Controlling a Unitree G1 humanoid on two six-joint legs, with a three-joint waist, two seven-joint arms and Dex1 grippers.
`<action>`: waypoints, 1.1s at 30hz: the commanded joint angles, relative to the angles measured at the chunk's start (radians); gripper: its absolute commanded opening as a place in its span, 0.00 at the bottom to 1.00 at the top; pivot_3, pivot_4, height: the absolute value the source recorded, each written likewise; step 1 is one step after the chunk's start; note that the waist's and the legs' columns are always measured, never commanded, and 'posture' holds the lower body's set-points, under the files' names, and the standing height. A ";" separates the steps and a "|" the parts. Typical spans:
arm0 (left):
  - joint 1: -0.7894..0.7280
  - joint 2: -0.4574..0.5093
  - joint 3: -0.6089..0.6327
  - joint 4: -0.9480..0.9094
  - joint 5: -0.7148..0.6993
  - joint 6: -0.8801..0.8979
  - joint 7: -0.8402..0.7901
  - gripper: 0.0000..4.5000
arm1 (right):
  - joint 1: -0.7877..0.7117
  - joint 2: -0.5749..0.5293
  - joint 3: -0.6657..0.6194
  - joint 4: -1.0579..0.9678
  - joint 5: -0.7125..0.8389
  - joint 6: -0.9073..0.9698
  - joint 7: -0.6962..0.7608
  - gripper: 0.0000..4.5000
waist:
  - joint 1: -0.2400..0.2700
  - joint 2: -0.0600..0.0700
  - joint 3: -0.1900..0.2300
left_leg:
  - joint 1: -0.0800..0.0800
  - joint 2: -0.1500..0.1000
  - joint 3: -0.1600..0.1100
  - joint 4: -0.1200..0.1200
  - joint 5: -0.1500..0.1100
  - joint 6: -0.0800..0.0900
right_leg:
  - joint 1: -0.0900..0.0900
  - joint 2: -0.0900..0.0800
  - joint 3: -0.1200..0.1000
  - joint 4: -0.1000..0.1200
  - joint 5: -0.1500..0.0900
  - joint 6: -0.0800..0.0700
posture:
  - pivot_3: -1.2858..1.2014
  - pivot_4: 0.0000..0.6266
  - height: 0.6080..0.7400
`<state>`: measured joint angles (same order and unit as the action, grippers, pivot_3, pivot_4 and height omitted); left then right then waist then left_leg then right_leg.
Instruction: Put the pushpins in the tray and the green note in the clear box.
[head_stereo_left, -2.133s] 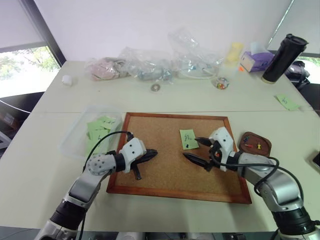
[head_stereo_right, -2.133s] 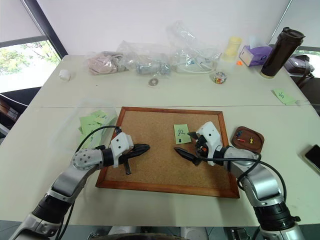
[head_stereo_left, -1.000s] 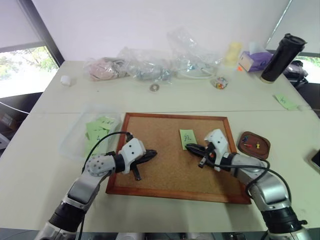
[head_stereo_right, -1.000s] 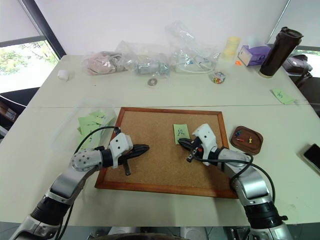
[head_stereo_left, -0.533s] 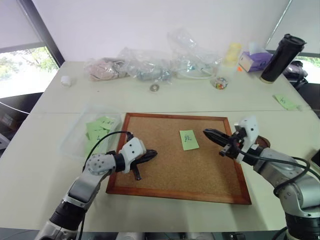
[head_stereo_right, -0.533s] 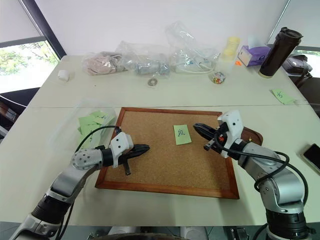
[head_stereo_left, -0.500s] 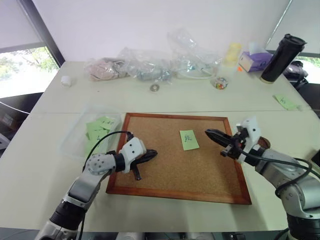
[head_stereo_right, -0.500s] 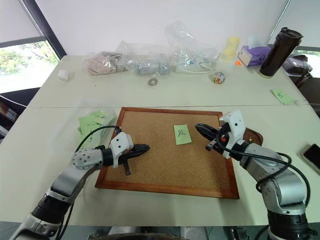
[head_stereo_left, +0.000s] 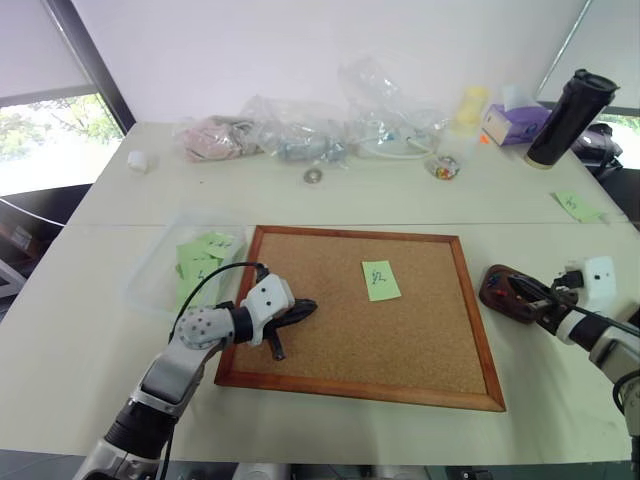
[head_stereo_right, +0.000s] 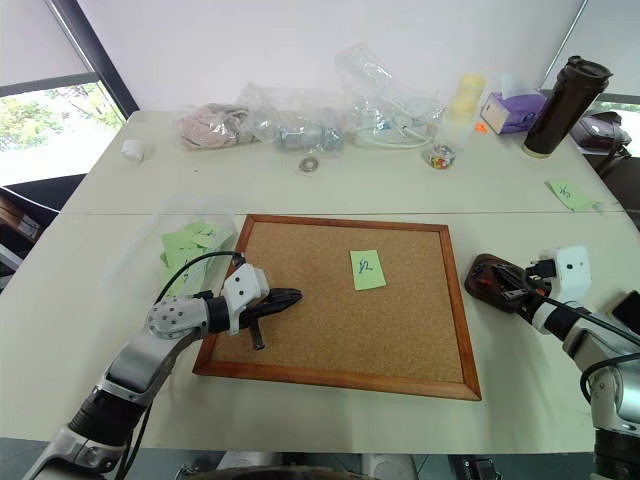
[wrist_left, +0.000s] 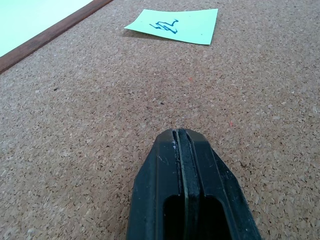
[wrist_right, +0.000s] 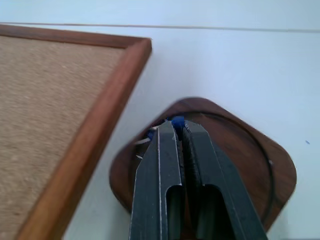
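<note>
The green note (head_stereo_left: 380, 280), marked in blue, lies flat on the cork board (head_stereo_left: 350, 330) with no pin in it. Over the board's left part my left gripper (head_stereo_left: 305, 308) hovers shut and empty, its closed tips (wrist_left: 181, 134) pointing toward the note (wrist_left: 172, 26). To the board's right, my right gripper (head_stereo_left: 512, 287) reaches over the dark brown tray (head_stereo_left: 490, 285). Its fingers (wrist_right: 167, 150) are shut with a blue pushpin head (wrist_right: 176, 120) at the tips, just above the tray (wrist_right: 250, 160). The clear box (head_stereo_left: 140, 290) stands left of the board.
Several green notes (head_stereo_left: 200, 262) lie in the clear box. Wrinkled plastic bags (head_stereo_left: 300, 130), a small jar (head_stereo_left: 445, 168), a purple tissue box (head_stereo_left: 510, 122) and a black tumbler (head_stereo_left: 562, 115) line the back. Another green note (head_stereo_left: 575, 205) lies far right, a phone (head_stereo_right: 630, 310) at the right edge.
My right gripper has swung from the green note across the board to the tray on the right. The dark pin on the note is gone. The left gripper stayed put.
</note>
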<state>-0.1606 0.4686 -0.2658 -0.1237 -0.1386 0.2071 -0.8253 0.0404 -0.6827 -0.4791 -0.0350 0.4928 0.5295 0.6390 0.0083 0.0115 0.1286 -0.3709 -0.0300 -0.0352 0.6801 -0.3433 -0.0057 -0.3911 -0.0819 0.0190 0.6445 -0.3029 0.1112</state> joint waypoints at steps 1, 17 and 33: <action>0.040 0.009 -0.048 0.045 0.036 0.028 -0.009 0.00 | 0.001 -0.013 -0.017 0.022 -0.011 -0.038 0.016 0.08 | 0.000 0.000 0.000 | 0.000 0.000 0.000 0.000 0.000 0.000 | 0.000 0.000 0.000 0.000 0.000 0.000 | 0.52 0.24 1.00; 0.036 0.016 -0.046 0.055 0.034 0.021 -0.020 0.00 | -0.005 -0.057 0.005 -0.179 0.054 0.038 0.066 0.99 | 0.001 0.002 0.000 | 0.000 0.000 0.000 0.000 0.000 0.000 | 0.000 0.000 0.000 0.000 0.000 0.000 | 0.52 0.24 1.00; 0.044 0.016 -0.036 0.044 0.037 0.031 -0.007 0.00 | -0.364 0.165 0.587 -0.276 -0.114 0.301 -0.158 0.99 | 0.002 0.000 0.000 | -0.002 0.000 -0.001 0.000 0.003 -0.006 | -0.003 0.000 0.000 0.000 0.000 0.000 | 0.52 0.24 1.00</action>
<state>-0.1600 0.4678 -0.2657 -0.1275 -0.1387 0.2043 -0.8310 -0.3036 -0.5260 0.1008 -0.3145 0.4025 0.8315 0.4947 0.0107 0.0111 0.1290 -0.3731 -0.0301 -0.0356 0.6803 -0.3399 -0.0120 -0.3938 -0.0822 0.0188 0.6446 -0.3030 0.1110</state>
